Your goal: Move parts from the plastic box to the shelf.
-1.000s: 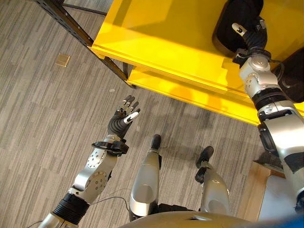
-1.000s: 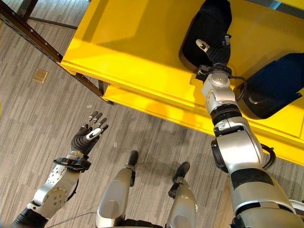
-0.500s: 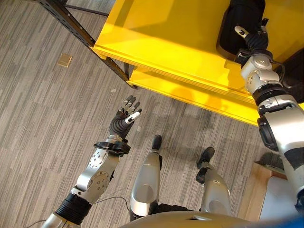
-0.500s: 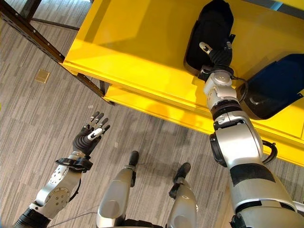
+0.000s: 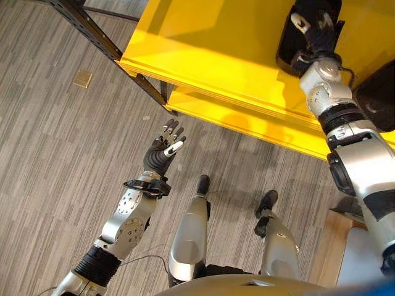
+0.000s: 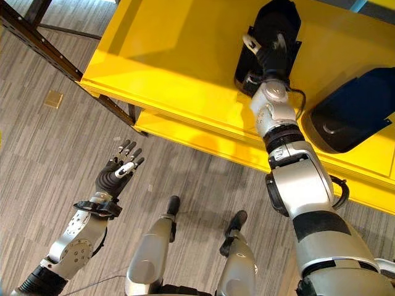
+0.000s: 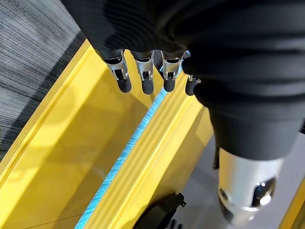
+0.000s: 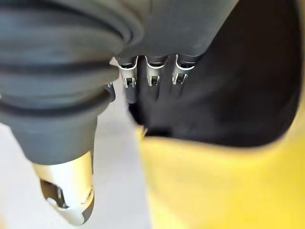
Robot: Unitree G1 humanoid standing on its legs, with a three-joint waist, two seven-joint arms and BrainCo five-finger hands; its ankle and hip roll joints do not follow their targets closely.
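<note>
Nearest, grey wood-grain floor (image 5: 55,160), striped in narrow planks, with a small tan square (image 5: 81,78) lying flat well off to the left. Over that floor, left robot hand (image 5: 163,148) raised with fingers straight and spread, holding nothing, well apart from the shelf. Farther out, a yellow shelf (image 5: 216,49) in two levels, lower board (image 5: 247,120) jutting just under the upper one, glossy and bare across its left part. At the far left corner, a dark perforated metal upright (image 5: 92,31) slanting across the floor, carrying the shelf's edge. On the upper board, a black part (image 6: 271,31) lying flat, right robot hand (image 6: 268,49) reaching over its near end with fingers straight and loosely apart, not curled round it; touching or just above, cannot tell. To the right, a second dark part (image 6: 352,111) on the same board, near the first but apart.
</note>
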